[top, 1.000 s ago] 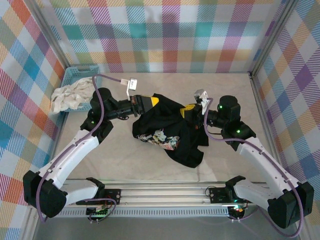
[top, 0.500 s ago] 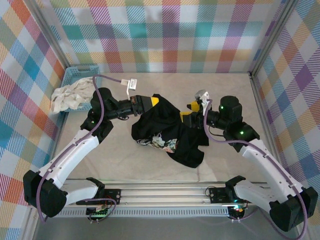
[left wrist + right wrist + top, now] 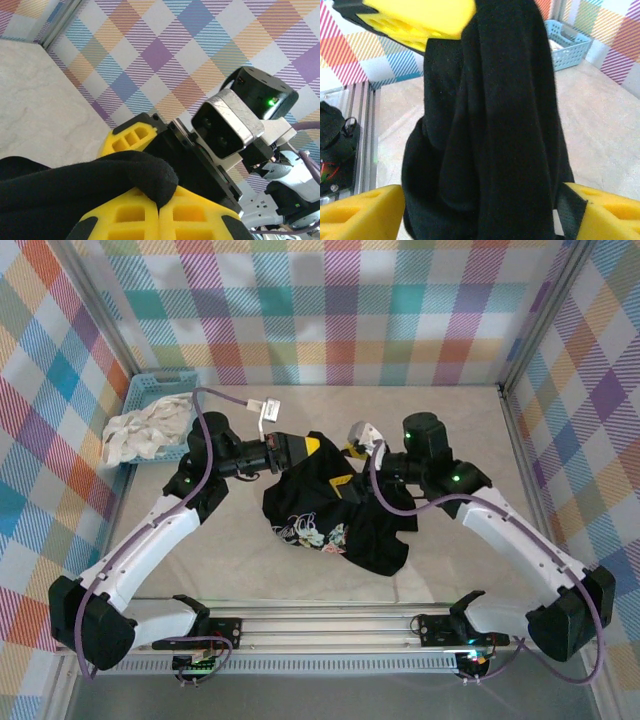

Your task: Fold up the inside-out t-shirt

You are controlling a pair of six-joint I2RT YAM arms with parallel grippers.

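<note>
The inside-out t-shirt (image 3: 345, 515) is a crumpled black heap mid-table, its multicoloured print (image 3: 312, 533) facing up. My left gripper (image 3: 300, 447) is shut on a raised fold at the shirt's top left; in the left wrist view its yellow fingers (image 3: 125, 220) pinch black cloth (image 3: 100, 175). My right gripper (image 3: 347, 467) stands open just to the right of it. In the right wrist view the black cloth (image 3: 495, 125) hangs down between the gripper's (image 3: 480, 215) spread yellow fingers (image 3: 360, 210), with the left gripper's finger above it.
A blue basket (image 3: 150, 388) sits at the far left with a white-cream cloth (image 3: 140, 432) spilling over it; the basket (image 3: 567, 45) also shows behind the shirt in the right wrist view. Checked walls close off three sides. A metal rail (image 3: 330, 625) runs along the near edge.
My right gripper has opened, let go of the shirt and moved left towards the left gripper. The shirt's right side has sagged and the print has shifted. The left gripper has held still.
</note>
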